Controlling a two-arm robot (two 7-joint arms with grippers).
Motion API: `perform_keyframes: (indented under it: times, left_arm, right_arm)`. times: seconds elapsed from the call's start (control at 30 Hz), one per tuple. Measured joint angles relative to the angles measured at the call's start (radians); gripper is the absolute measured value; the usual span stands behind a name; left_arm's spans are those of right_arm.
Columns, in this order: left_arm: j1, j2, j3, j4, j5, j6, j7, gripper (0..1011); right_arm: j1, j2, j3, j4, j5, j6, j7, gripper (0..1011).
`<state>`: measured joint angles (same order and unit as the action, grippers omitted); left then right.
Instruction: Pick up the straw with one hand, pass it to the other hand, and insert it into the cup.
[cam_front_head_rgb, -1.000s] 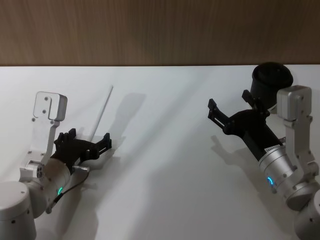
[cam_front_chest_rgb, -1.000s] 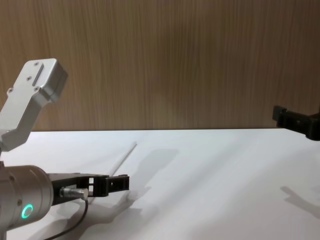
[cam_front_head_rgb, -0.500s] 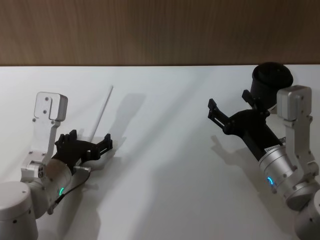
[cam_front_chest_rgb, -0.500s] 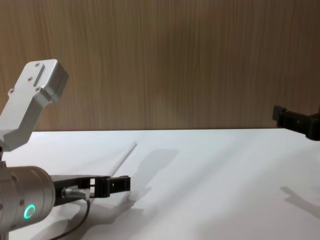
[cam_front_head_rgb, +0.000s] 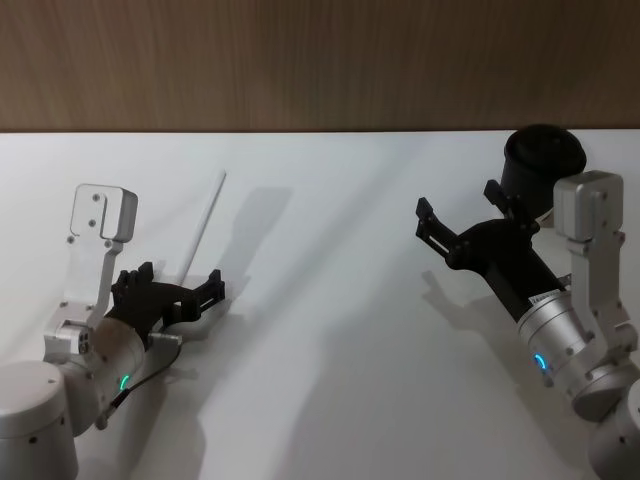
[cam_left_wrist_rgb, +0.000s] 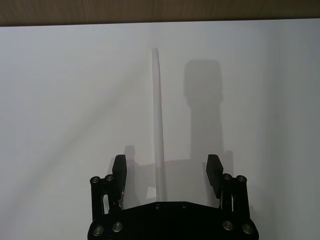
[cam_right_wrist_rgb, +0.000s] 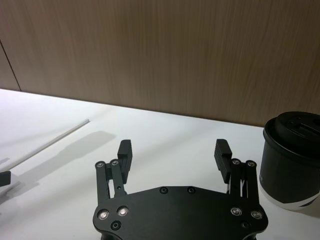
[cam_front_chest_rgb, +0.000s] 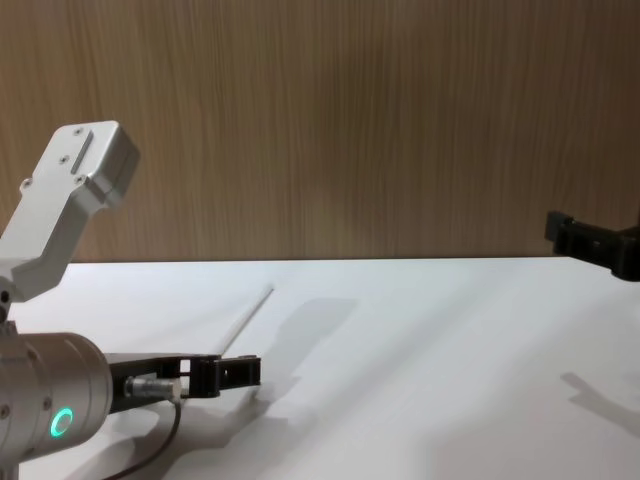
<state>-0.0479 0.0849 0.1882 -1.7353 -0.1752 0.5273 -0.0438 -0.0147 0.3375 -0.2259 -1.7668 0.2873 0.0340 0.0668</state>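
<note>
A: In the head view, where is the straw (cam_front_head_rgb: 205, 222)?

B: It lies flat on the white counter (cam_front_head_rgb: 340, 330), on the left side, slanted away from the robot. Its near end reaches in between the fingers of the left gripper (cam_front_head_rgb: 172, 283). These fingers stand apart, one on each side of the straw.

A: And the right side?

B: The right gripper (cam_front_head_rgb: 458, 205) hangs above the counter with its fingers also apart and nothing between them. The black cup (cam_front_head_rgb: 542, 160) stands upright just behind it, near the wooden wall (cam_front_head_rgb: 320, 60).

A: What does the left wrist view tell?

B: The straw (cam_left_wrist_rgb: 158, 120) runs straight away from the left gripper (cam_left_wrist_rgb: 166, 165). Its near part passes midway between the two fingers and touches neither of them.

A: The right wrist view?

B: The right gripper (cam_right_wrist_rgb: 174, 150) holds nothing, and its fingers are wide apart. The cup (cam_right_wrist_rgb: 292, 155) is just beside one finger, with a lid on top. The straw (cam_right_wrist_rgb: 47, 142) is well apart from it, far across the counter.

A: And the chest view?

B: The left gripper (cam_front_chest_rgb: 235, 372) is low, near the counter, at the near end of the straw (cam_front_chest_rgb: 248, 317). The finger end of the right gripper (cam_front_chest_rgb: 590, 243) comes in from the right edge, higher up.
</note>
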Motion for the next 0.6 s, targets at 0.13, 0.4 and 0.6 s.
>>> perform_keyframes:
  times: [0.13,0.4,0.6]
  left_arm:
    - [-0.001,-0.001,0.0,0.0,0.005,0.006,0.0,1003]
    - [-0.006,-0.002,0.001,-0.001,0.017,0.018,0.0,1003]
    - [-0.008,-0.004,0.0,-0.001,0.023,0.021,-0.001,1003]
  right_arm:
    - [0.0,0.0,0.0,0.0,0.0,0.0,0.0,1001]
    - [0.0,0.0,0.0,0.0,0.0,0.0,0.0,1001]
    - [0.0,0.0,0.0,0.0,0.0,0.0,0.0,1001]
